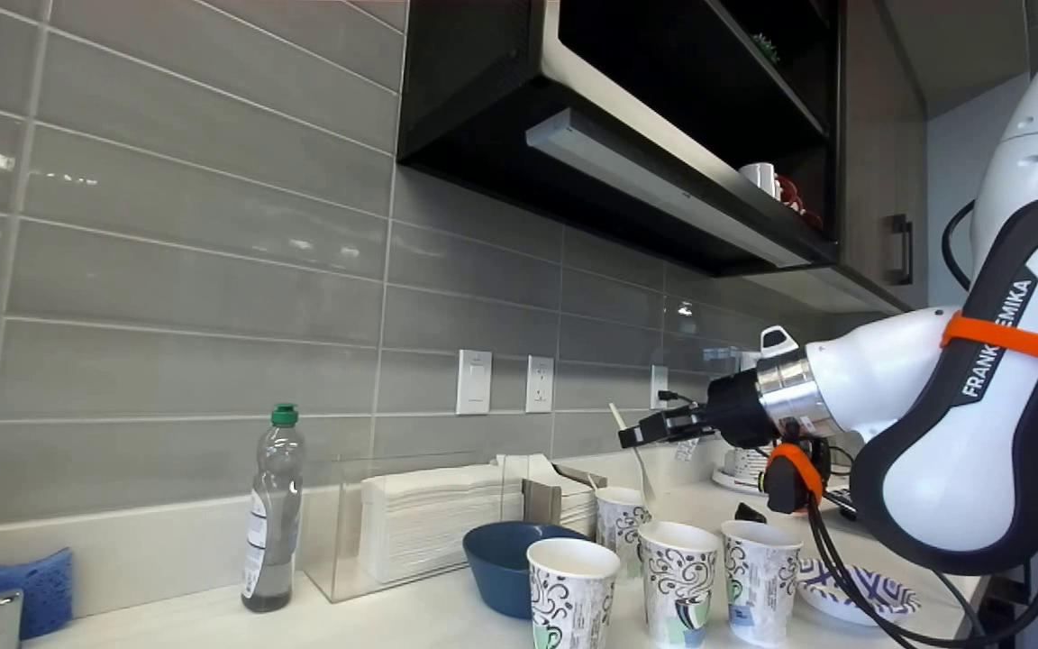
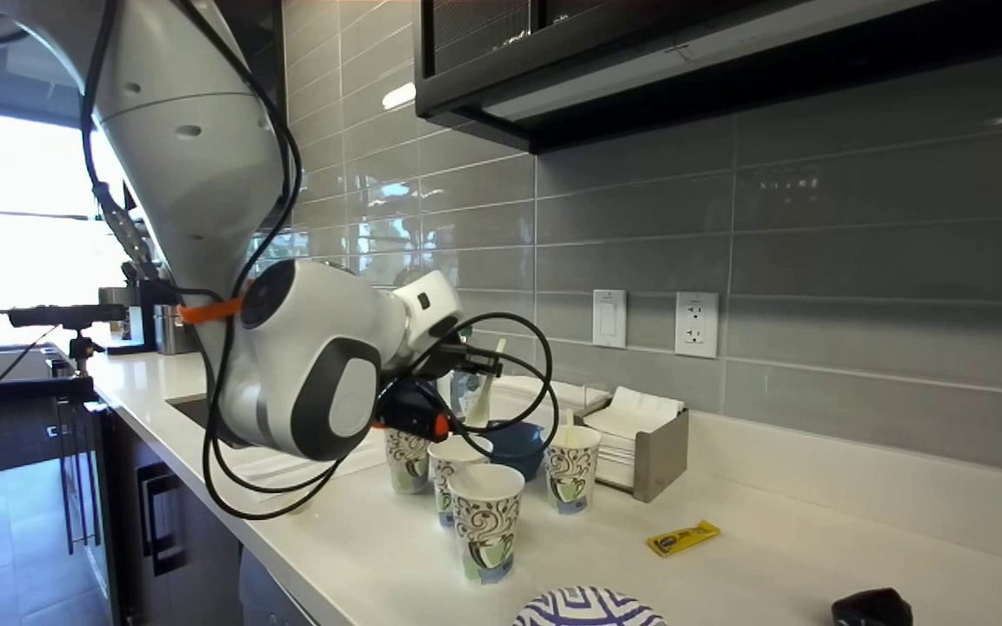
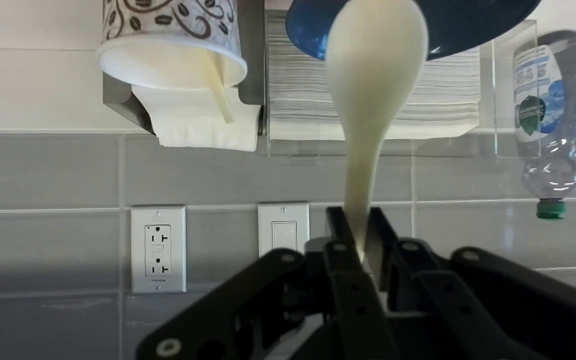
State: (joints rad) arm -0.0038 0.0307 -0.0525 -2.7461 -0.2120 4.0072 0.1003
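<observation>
My gripper [image 3: 357,215] is shut on the handle of a pale cream spoon [image 3: 375,65]. The spoon's bowl end points down toward the counter, and in an exterior view the handle's end sticks up above the fingers [image 1: 636,437]. In the wrist view the spoon's bowl overlaps a dark blue bowl [image 3: 313,30]. Several patterned paper cups stand below and around it, among them a near cup [image 1: 573,595] and a middle cup [image 1: 679,586]. A back cup [image 2: 571,469] holds a thin pale stick [image 3: 220,95].
Napkins sit in a clear box [image 1: 343,541] and a metal holder [image 2: 662,452] against the tiled wall. A green-capped soap bottle [image 1: 271,532] and blue sponge [image 1: 19,590] stand nearby. A yellow packet [image 2: 682,539] and purple-patterned dish [image 2: 588,609] lie on the counter. Dark cabinets [image 2: 484,104] hang above.
</observation>
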